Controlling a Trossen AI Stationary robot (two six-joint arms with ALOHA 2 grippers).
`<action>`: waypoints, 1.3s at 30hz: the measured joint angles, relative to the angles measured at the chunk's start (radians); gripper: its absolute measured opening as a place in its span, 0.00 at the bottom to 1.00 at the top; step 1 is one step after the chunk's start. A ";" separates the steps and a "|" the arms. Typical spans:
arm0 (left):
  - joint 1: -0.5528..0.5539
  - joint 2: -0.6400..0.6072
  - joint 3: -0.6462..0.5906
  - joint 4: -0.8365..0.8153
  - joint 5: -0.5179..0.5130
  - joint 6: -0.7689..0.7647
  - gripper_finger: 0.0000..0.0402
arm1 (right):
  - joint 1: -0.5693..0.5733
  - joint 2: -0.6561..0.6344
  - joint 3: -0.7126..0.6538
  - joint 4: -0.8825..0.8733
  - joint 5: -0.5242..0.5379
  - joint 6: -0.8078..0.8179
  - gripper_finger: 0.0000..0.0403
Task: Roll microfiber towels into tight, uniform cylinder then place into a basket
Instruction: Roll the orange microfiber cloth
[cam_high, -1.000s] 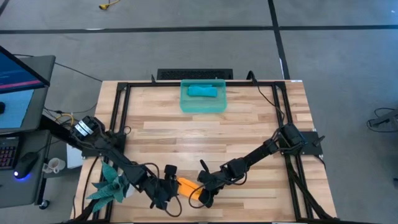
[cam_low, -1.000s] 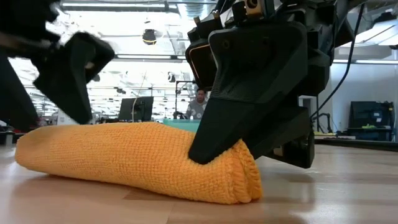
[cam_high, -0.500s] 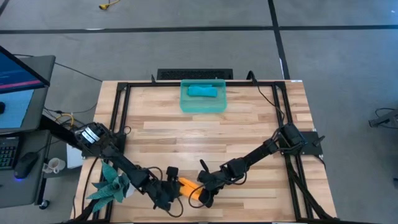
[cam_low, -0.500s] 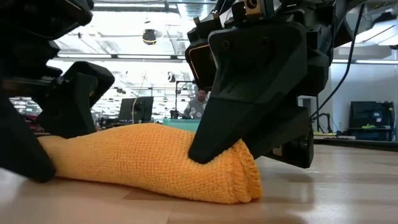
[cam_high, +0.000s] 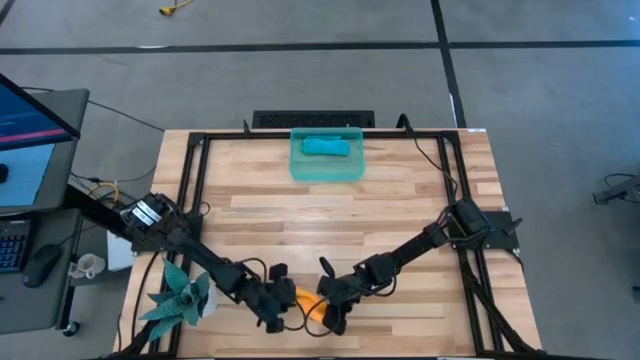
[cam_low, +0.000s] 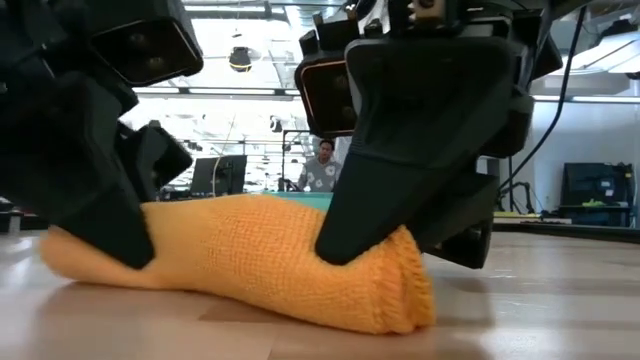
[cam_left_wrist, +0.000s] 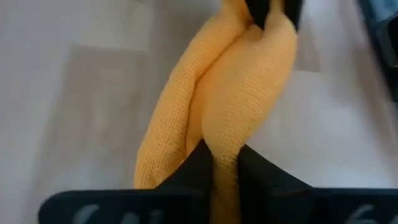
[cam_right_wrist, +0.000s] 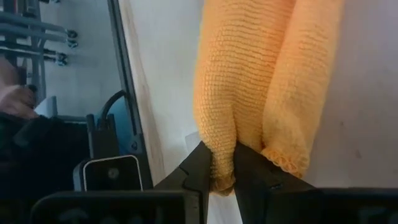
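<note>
The orange microfiber towel (cam_high: 301, 299) lies rolled into a loose log on the table near its front edge, also seen in the low view (cam_low: 250, 250). My left gripper (cam_high: 284, 304) is shut on its left end and my right gripper (cam_high: 322, 309) is part open around its right end. The teal-blue towel (cam_high: 327, 147) lies rolled inside the basket (cam_high: 300, 168), which stands at the table's far edge. My left gripper pinches a ridge of the roll's left end (cam_left_wrist: 224, 163) between its two fingers (cam_left_wrist: 191, 169), slanting down from the table's left. Several layers are caught. The roll's underside stays on the table (cam_low: 100, 275). My right gripper has one lobe of the roll's right end (cam_right_wrist: 222, 163) between its two fingers (cam_right_wrist: 199, 163), slanting down from the right. The other lobe (cam_right_wrist: 292, 124) lies free beside the fingers. The roll rests on the table.
A teal spiky plant figure (cam_high: 180, 297) stands at the table's front left, close to my left arm. Bare wood lies between the roll and the basket. A black frame (cam_high: 190, 160) runs along the table's sides. A person (cam_low: 322, 172) sits far behind.
My left gripper has come down toward the towel's left end, rolled at the wrist, and shut on that end. The roll stays on the table, with its left end now bunched between the fingers.
</note>
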 joint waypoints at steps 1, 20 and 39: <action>0.004 -0.004 0.000 0.000 0.036 -0.031 0.06 | 0.001 0.000 0.000 0.003 -0.003 -0.001 0.20; 0.111 -0.015 -0.002 0.009 0.382 -0.361 0.08 | -0.009 -0.017 -0.002 0.039 -0.014 -0.171 0.44; 0.113 -0.014 -0.004 0.017 0.377 -0.363 0.11 | 0.152 -0.098 -0.002 0.139 0.366 -0.420 0.37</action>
